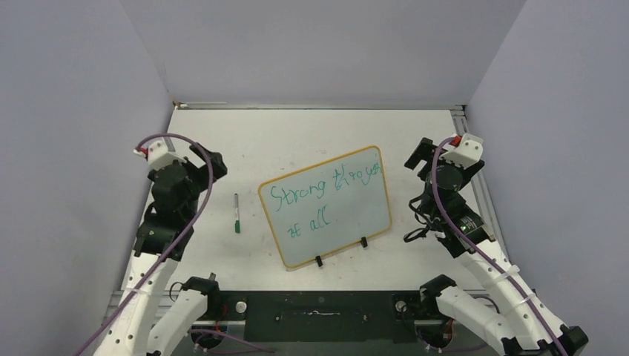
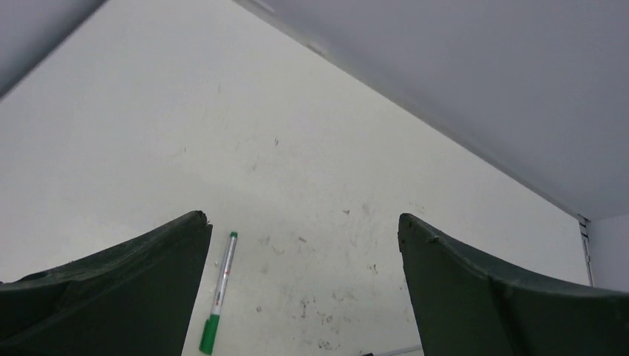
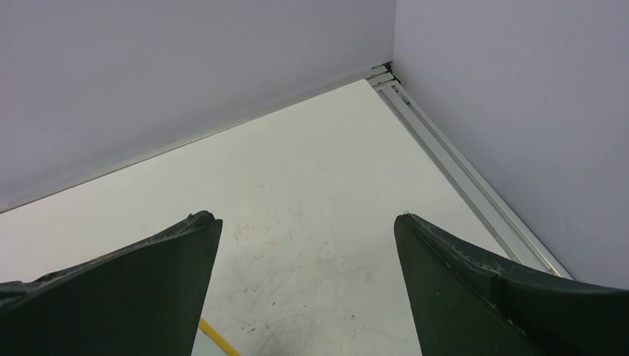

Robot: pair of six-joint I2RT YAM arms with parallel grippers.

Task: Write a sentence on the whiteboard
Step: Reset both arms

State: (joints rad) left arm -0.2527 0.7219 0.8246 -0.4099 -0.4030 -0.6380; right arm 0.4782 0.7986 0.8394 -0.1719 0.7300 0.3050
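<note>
Both open and empty, the left gripper point(image 2: 303, 219) and right gripper point(image 3: 308, 219) flank the whiteboard point(image 1: 363, 208); the pen point(image 1: 236, 213) lies near-to-far between board and left gripper, nearest that arm.

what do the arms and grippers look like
The left arm and right arm have white lower links and black upper joints. A purple cable runs along each to a white wrist mount. The left gripper and right gripper have broad, dark, tapering fingers.
</note>
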